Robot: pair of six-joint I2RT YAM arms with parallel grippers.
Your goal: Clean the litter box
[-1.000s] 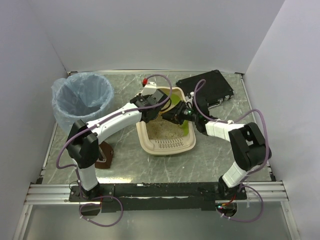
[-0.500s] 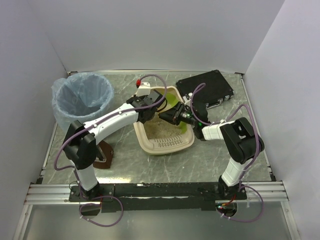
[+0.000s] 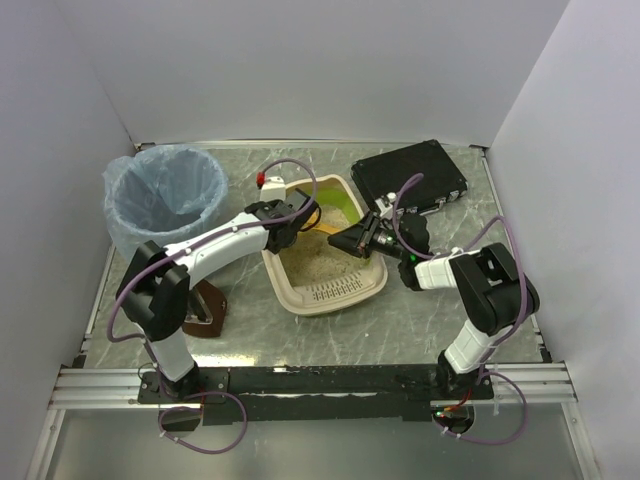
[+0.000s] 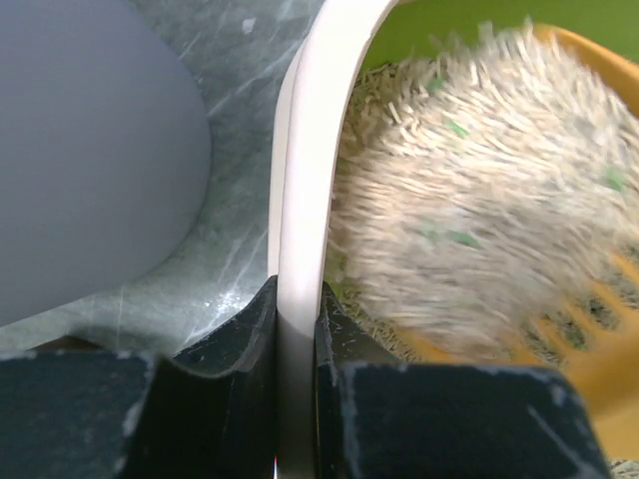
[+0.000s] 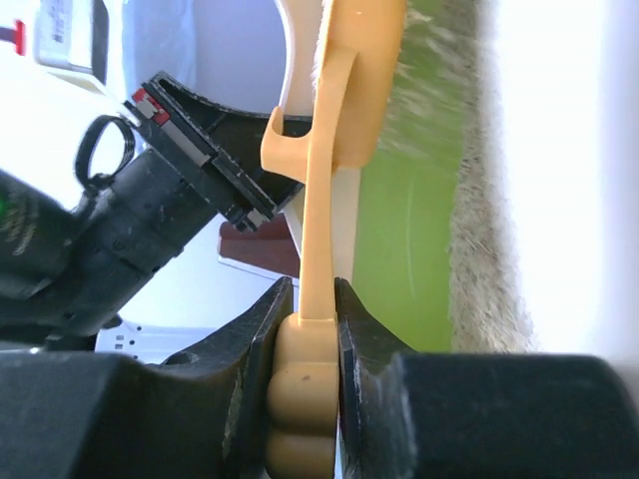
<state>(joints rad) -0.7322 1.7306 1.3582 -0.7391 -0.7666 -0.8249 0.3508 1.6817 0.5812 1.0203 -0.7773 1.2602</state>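
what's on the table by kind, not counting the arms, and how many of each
litter box: 1
scoop: 1
bin with blue bag: 1
black case: 1
brown object: 1
total: 5

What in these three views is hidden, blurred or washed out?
Left wrist: the litter heaped on the scoop is motion-blurred, so clumps cannot be told.
Right wrist: glare whites out the right side, hiding most of the litter box interior.
Top external: the scoop's bowl is partly hidden; the left arm partly hides a brown object.
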